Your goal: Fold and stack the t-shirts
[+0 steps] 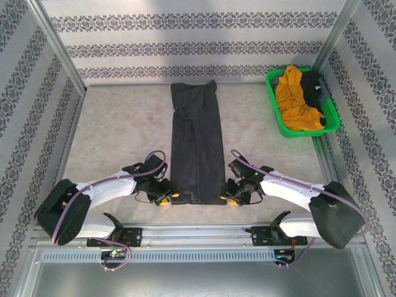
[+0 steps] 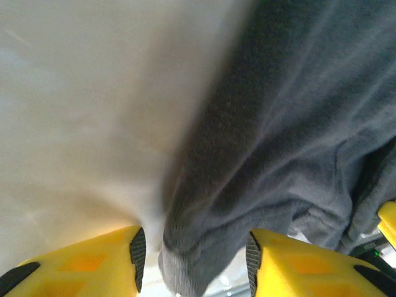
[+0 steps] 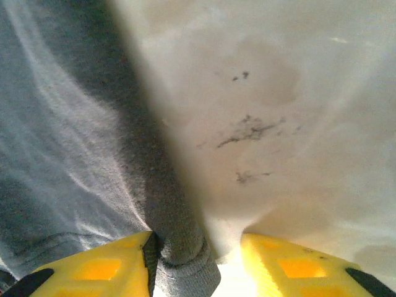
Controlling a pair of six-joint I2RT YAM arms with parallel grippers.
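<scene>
Charcoal t-shirt (image 1: pixel 197 145) lies as a long strip on the tabletop (image 1: pixel 117 136), its near hem at both pincers. Left pincer (image 2: pixel 195 252) and right pincer (image 3: pixel 198 247): jaws wide, each straddling a hem corner. Best to close on all layers together, then lift evenly and carry the hem toward the collar.

Both pretty slick: left arm (image 1: pixel 102 190) and right arm (image 1: pixel 291 187) have white shells, black joint housings, purple cables (image 1: pixel 117 177), and chunky yellow plastic fingers (image 2: pixel 297 263) with black pads (image 2: pixel 137 250).
</scene>
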